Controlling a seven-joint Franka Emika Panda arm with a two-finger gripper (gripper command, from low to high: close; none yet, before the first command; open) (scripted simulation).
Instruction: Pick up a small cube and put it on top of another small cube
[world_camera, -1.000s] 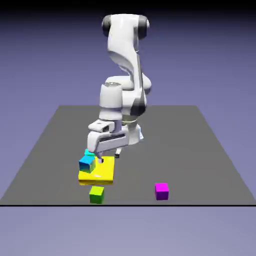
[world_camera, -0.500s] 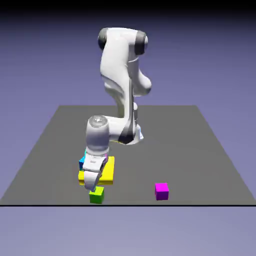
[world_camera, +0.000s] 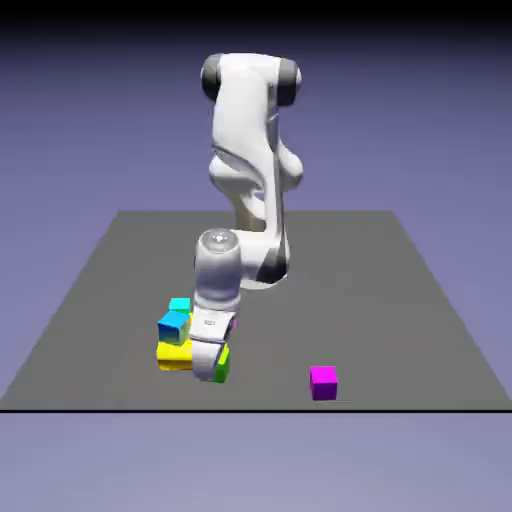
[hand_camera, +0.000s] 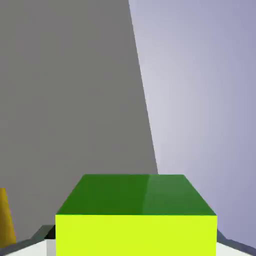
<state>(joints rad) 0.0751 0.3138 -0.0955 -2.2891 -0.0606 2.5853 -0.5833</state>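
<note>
You have the small green cube (world_camera: 220, 366) pinched between the 2 fingertips of the end effector (world_camera: 209, 374). In the hand view the cube sits squarely between them, its edges running level across the picture, so the grip looks centred. You can see it only in part from the exterior view, at the near side of the counter (world_camera: 400, 320), by the right side of the yellow block (world_camera: 175, 356); its exact height above the counter can't be told from here.

The relation that matters to you now is between that held cube and the magenta cube (world_camera: 323, 384). The magenta cube lies well apart, to the exterior view's right, close to the counter's near edge, with nothing visible between the 2. Take it as your likely support, since the pair look alike in size. Your coming move should then be mostly a carry to the right, high enough that the green cube's underside clears the magenta top.

Neither cube has a long axis to favour, so what you need is faces lined up and centres matched before you lower. Come in too low and you could knock the magenta cube toward that near edge; release off-centre and the green cube may tip off.
</note>
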